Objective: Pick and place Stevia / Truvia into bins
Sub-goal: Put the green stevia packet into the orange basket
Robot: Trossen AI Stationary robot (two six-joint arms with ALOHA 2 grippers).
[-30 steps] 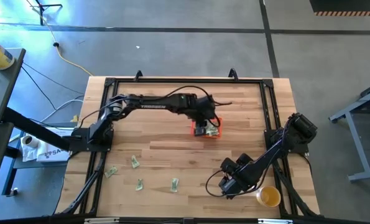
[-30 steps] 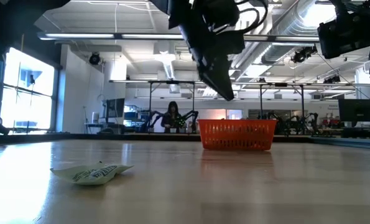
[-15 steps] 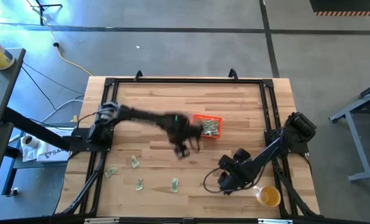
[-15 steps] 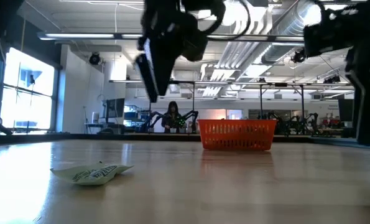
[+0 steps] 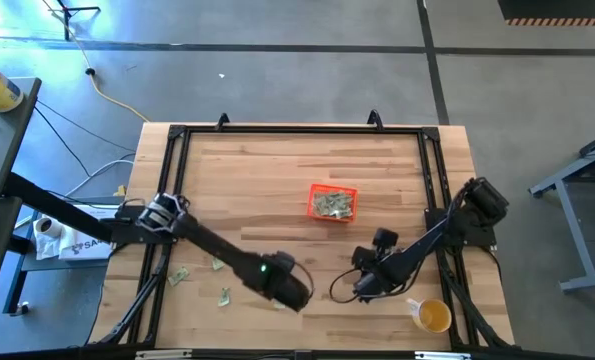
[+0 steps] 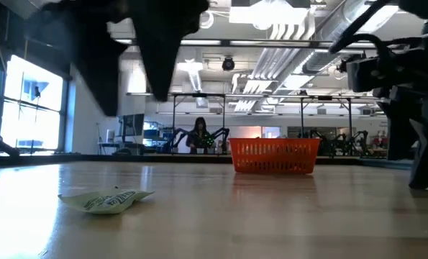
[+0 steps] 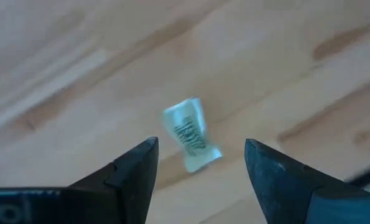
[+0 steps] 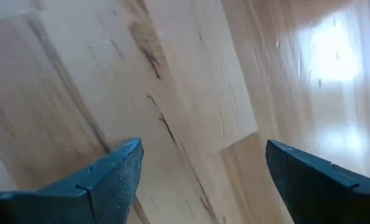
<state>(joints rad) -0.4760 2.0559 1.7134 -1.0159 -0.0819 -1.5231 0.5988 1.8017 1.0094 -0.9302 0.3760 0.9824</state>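
My left gripper (image 5: 291,292) hangs open near the table's near edge, over a pale green and white Stevia sachet (image 7: 191,134). That sachet lies flat on the wood and shows between the two fingers in the left wrist view, untouched. More sachets (image 5: 218,263) lie flat to the left, and one (image 6: 107,200) shows close by in the low view. The orange bin (image 5: 333,203) stands mid-table with several sachets inside. My right gripper (image 5: 363,290) is open over bare wood (image 8: 191,93), right of the left gripper.
A round yellow cup (image 5: 433,317) stands near the table's near right corner, beside the right arm. A black frame (image 5: 297,130) runs along the table's edges. The wood between the bin and the far edge is bare. A person (image 6: 198,134) sits far off in the room behind.
My left arm has swung away from the orange bin toward the table's near edge and now hangs over a sachet there, lower than before. The bin and the loose sachets have stayed where they were.
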